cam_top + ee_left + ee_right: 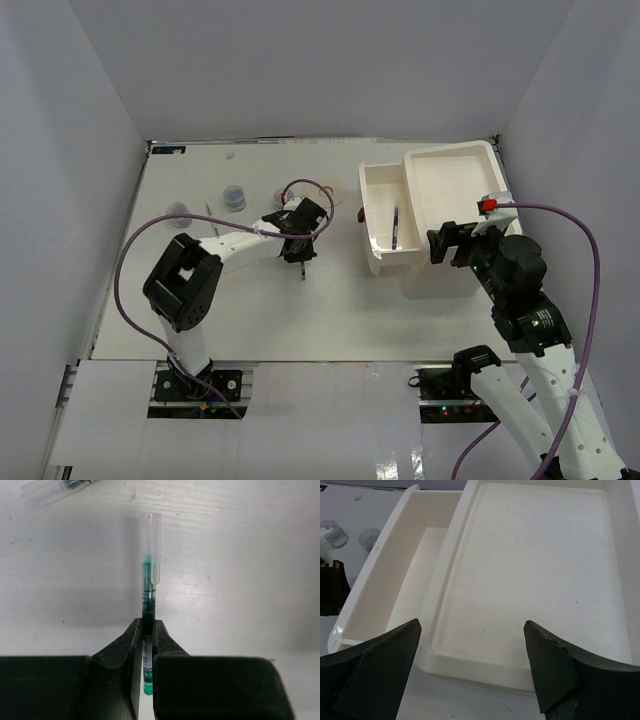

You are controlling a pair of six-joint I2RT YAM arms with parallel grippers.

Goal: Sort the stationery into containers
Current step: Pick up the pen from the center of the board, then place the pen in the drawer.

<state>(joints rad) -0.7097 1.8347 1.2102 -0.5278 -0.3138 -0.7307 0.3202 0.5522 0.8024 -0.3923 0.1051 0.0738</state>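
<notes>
Green pen (148, 587) – pinched by the left gripper (146, 630), mid-frame on the table. One dark pen (396, 228) is filed in the drawer (378, 200). Jars (234, 196), upper left, are left unsorted. Right gripper (472, 665) – spread wide, empty.

white table (330, 310), grey walls (300, 70) enclosing three sides

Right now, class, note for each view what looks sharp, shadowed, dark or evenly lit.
Top external: soft, even light. Left wrist: thin green-inked clear-capped pen sharp, broad soft shadow to its left. Right wrist: black right end effector underexposed, white plastic organiser evenly lit.
</notes>
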